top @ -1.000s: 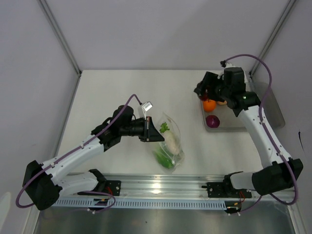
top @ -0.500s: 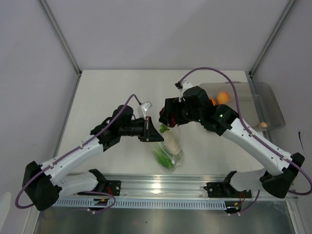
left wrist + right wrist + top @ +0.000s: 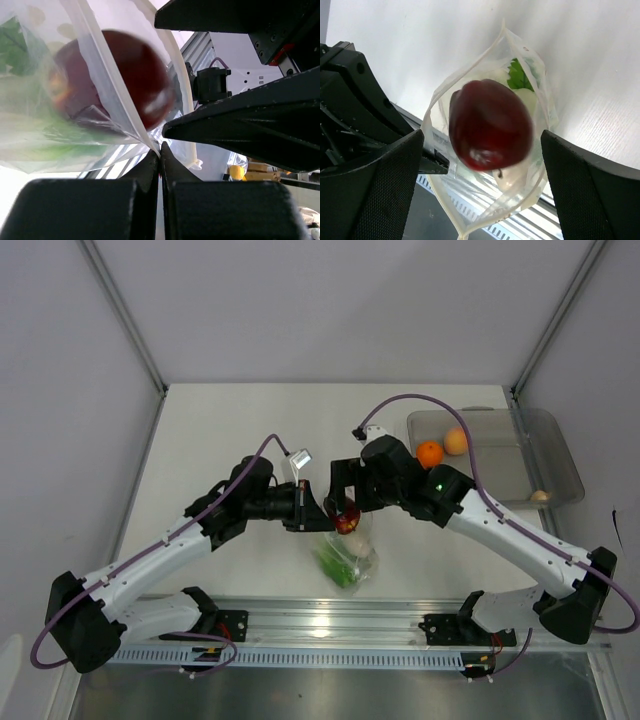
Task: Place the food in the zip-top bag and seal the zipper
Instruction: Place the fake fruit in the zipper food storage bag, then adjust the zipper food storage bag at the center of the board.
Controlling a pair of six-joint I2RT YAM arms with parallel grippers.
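Observation:
The clear zip-top bag [image 3: 352, 558] lies near the table's front edge with its mouth held open. My left gripper [image 3: 318, 515] is shut on the bag's rim [image 3: 150, 137]. My right gripper [image 3: 346, 508] is wide open right above the mouth. The dark red fruit [image 3: 490, 125] is blurred between my right fingers [image 3: 370, 190], touching neither, at the bag's opening; it shows through the film in the left wrist view [image 3: 125, 70]. The green cabbage [image 3: 335, 568] and the white radish [image 3: 527, 100] lie inside the bag. The zipper strip runs along the open rim [image 3: 432, 112].
A rigid clear tray [image 3: 500, 475] at the back right holds the orange [image 3: 429, 453], the peach-coloured fruit [image 3: 456, 441] and the small beige piece [image 3: 540, 496]. A metal rail [image 3: 330, 625] runs along the near edge in front of the bag.
My right arm swung from the tray to above the bag with the dark red fruit, then opened its fingers. The left gripper stayed shut on the bag's rim.

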